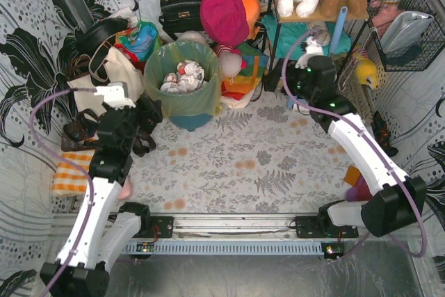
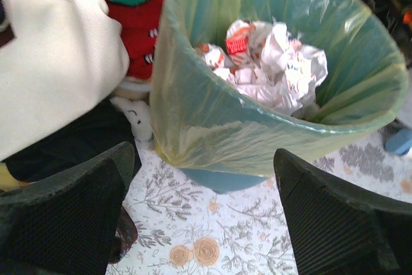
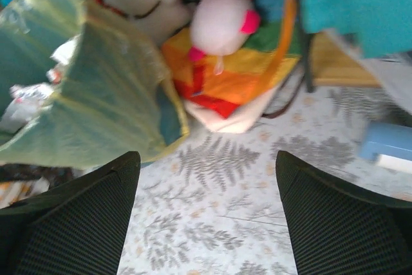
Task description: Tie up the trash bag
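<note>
- Trash bag point(image 1: 182, 95) lines the teal bin point(image 1: 192, 122), its mouth wide and untied; gathering and knotting remain.
- Left gripper point(image 2: 203, 172) and right gripper point(image 3: 206, 165) have their jaws spread, both empty.

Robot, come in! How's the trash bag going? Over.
Open and empty: left gripper, right gripper. Untied trash bag lines teal bin, crumpled paper inside. Beside it, cream tote.

Thin glossy wrinkled translucent plastic trash bag point(image 2: 212, 120), crumpled white paper point(image 2: 273, 62) inside, matt woven cream cloth tote point(image 2: 55, 62) upper left, matt printed table covering point(image 1: 243, 165)
</note>
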`<state>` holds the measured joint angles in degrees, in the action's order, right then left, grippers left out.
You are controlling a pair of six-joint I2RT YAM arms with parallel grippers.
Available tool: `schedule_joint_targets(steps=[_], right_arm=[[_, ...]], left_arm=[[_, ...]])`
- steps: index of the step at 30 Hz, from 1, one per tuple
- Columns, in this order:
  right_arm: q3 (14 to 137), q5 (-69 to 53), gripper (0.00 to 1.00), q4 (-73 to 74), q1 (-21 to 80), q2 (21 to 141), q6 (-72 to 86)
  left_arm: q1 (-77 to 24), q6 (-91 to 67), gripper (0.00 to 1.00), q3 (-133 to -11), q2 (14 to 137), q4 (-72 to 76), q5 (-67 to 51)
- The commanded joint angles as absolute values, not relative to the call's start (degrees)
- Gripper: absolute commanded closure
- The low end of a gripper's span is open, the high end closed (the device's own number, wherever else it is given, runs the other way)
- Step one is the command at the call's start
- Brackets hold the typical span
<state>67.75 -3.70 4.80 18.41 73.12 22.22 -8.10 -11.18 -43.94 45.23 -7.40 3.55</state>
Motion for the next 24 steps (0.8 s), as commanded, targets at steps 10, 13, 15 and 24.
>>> schedule_joint_targets(steps=[10, 13, 15, 24], right_arm=[[94.46, -8.93, 0.25, 12.69, 31.4, 93.88, 29.06], [99.42, -7.64, 0.29, 13.3, 32.66, 98.15, 30.57], [102.82, -7.04, 0.32, 15.0, 33.23, 100.93, 31.31], [114.69, -3.62, 0.34, 22.82, 34.63, 109.47, 31.36]], left_arm=[[-1.77, -16.15, 0.02, -42.7, 41.38, -2.2, 0.41], [-1.76, -15.81, 0.02, -44.19, 41.98, -3.49, 1.56], [-1.76, -16.34, 0.02, -45.26, 42.94, -3.8, 3.75], [-1.76, -22.84, 0.1, -57.66, 53.84, -11.1, 7.76]])
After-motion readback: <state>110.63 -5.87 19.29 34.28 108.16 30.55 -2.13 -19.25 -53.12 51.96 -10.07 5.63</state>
